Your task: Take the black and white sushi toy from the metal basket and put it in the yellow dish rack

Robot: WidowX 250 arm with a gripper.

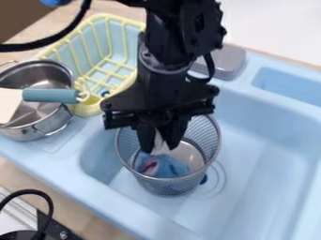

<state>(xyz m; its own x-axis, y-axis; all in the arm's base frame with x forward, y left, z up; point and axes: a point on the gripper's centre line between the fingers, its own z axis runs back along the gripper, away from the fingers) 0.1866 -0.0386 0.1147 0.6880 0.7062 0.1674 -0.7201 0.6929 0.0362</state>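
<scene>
Left of the jaws, 1 steel pot (25,133) risks a knock if the arm swings wide. Between the gripper's (158,143) 2 slightly parted fingers, cloth (168,167) seems pinched; below them, it could snag on the mesh basket (168,188).

Black robot arm (185,23) with its gripper (159,144) pointing down.
The arm comes in from the top edge, right of an upper-left cable (64,33); below the round wrist joint (164,62), the gripper's broad, dark body (160,101) spreads sideways near mid-view.
</scene>
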